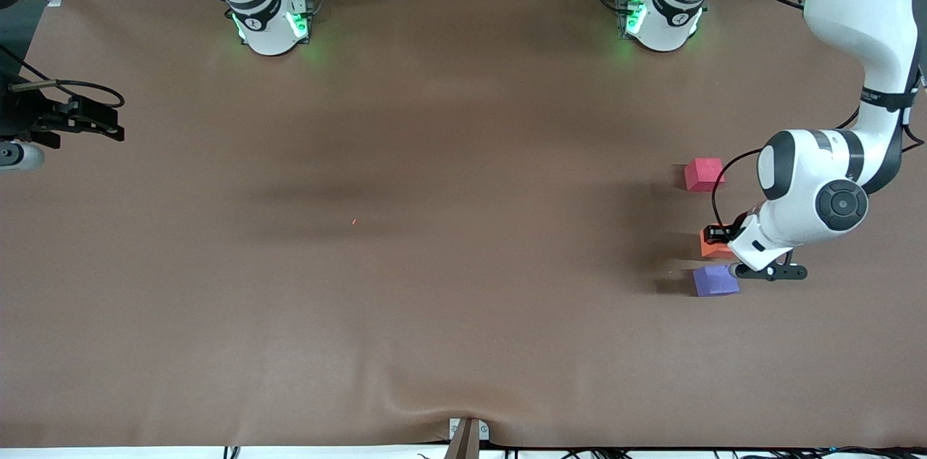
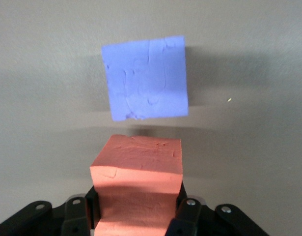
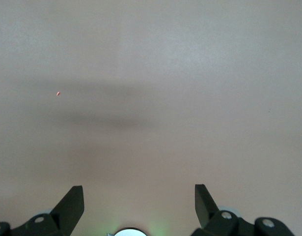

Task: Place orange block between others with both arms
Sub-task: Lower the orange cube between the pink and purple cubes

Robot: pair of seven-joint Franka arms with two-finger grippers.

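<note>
Your left gripper (image 2: 138, 216) has its jaws pinched on the orange block (image 2: 137, 184), which sits between the pink-red cube (image 1: 703, 174) and the purple-blue cube (image 2: 146, 77), just beside the purple-blue one and nearer it than the pink-red. All three lie toward the left arm's end of the table (image 1: 405, 227). Your right gripper (image 3: 139, 204) waits with jaws spread over bare table at the right arm's end.
</note>
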